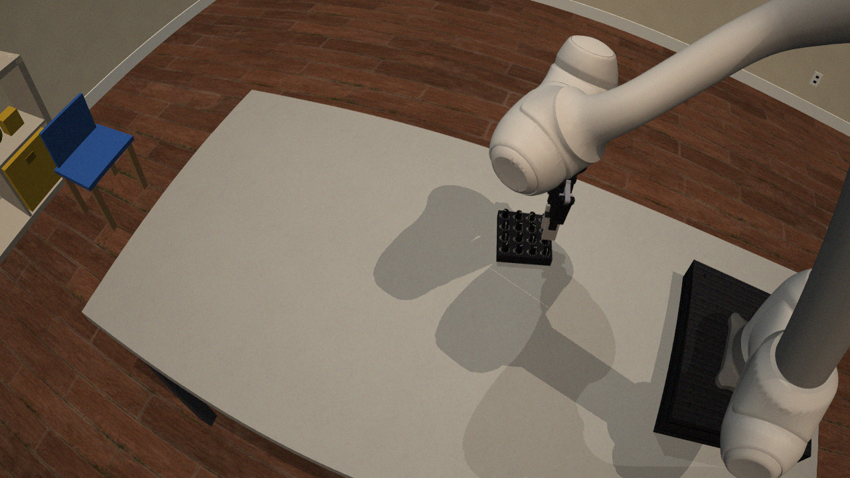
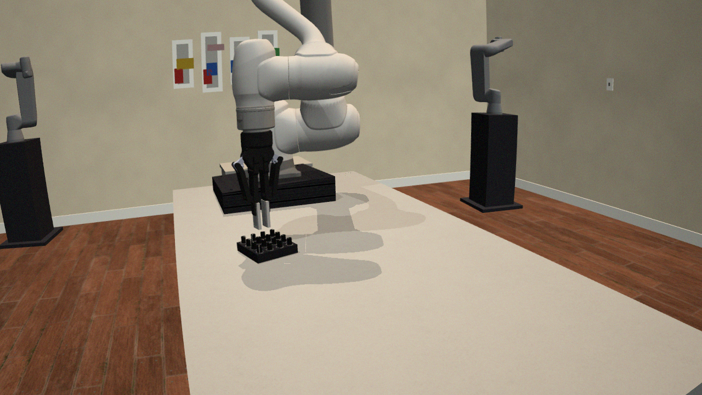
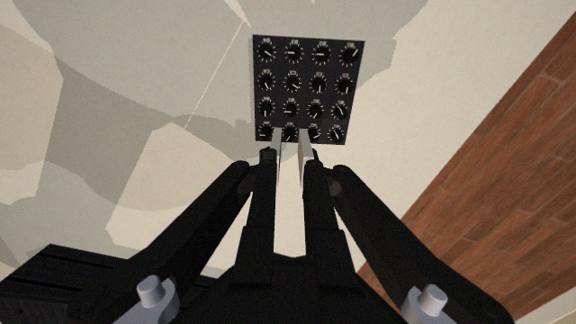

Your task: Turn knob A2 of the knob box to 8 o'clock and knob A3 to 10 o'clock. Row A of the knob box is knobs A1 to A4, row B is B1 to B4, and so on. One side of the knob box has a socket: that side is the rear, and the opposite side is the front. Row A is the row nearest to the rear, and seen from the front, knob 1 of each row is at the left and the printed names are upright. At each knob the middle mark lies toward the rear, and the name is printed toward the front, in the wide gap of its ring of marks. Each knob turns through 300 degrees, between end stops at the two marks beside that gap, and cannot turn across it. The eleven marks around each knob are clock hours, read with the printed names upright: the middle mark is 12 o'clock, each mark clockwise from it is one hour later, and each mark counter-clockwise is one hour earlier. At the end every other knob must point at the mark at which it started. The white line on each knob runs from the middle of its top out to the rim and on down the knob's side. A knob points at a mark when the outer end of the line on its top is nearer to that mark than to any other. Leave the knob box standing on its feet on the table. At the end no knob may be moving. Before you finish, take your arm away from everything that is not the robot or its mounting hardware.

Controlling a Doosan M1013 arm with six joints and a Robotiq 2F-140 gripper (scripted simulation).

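Observation:
The black knob box (image 1: 522, 239) (image 2: 267, 249) (image 3: 308, 92) stands flat on the table (image 1: 267, 238) (image 2: 392, 304), with sixteen knobs in four rows. My gripper (image 1: 549, 235) (image 2: 261, 225) (image 3: 290, 140) points straight down and hovers a little above the box's edge nearest the robot base. Its fingers stand close together with a narrow gap and nothing between them. In the wrist view the fingertips frame the second knob from the left in the nearest row. The printed names are too small to read.
The robot's black base plinth (image 1: 701, 332) (image 2: 275, 188) stands on the table's end behind the box. A blue chair (image 1: 83, 148) and a shelf stand off the far corner. Two other arms on black pedestals (image 2: 493, 157) (image 2: 22, 186) stand on the floor.

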